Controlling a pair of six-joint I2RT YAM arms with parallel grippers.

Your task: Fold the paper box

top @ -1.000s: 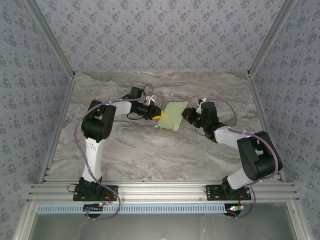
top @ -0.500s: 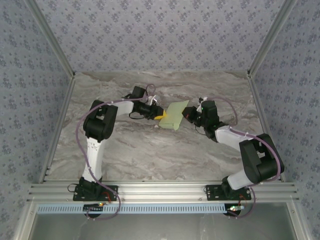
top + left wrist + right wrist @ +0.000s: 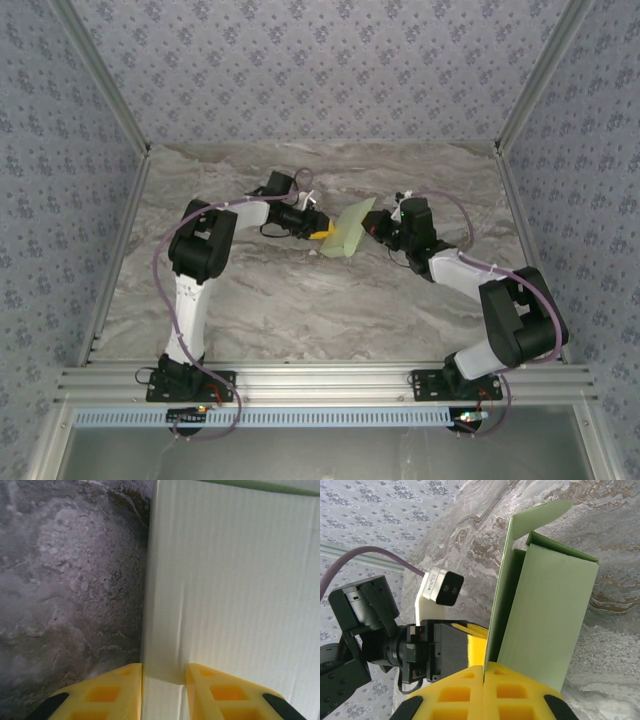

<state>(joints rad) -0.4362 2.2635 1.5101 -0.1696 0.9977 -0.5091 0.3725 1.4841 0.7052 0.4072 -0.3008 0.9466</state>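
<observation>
1. Between the 2 grippers, toward the far middle of the table (image 3: 300, 310), the box (image 3: 347, 230) is held tilted, apparently with its lower corner close to or on the marble; contact cannot be told from above.
2. At the box's left side, the left gripper (image 3: 322, 232) pinches it. Its wrist view shows the yellow fingers (image 3: 110, 692) straddling a panel edge of the box (image 3: 240, 580), card filling the gap between them.
3. At the box's right side, the right gripper (image 3: 375, 228) has its jaws pressed nearly together on a thin wall. In its wrist view the right gripper (image 3: 484, 672) grips the card edge-on.
4. Step in hand, as I judge it: the box (image 3: 545, 615) is already a partly opened sleeve, and the end flap (image 3: 540, 515) beyond it stands untucked. The task looks past halfway but not done.
5. Next move likely calls for 1 gripper to hold the sleeve square while the other lets go, comes round to the flap and pushes it in. Thin card will buckle if squeezed or twisted hard.
6. Room: marble is bare all round the box, and the walls (image 3: 320, 70) are well apart from it. The tight spot is at the box itself, where the wrists face each other closely.
</observation>
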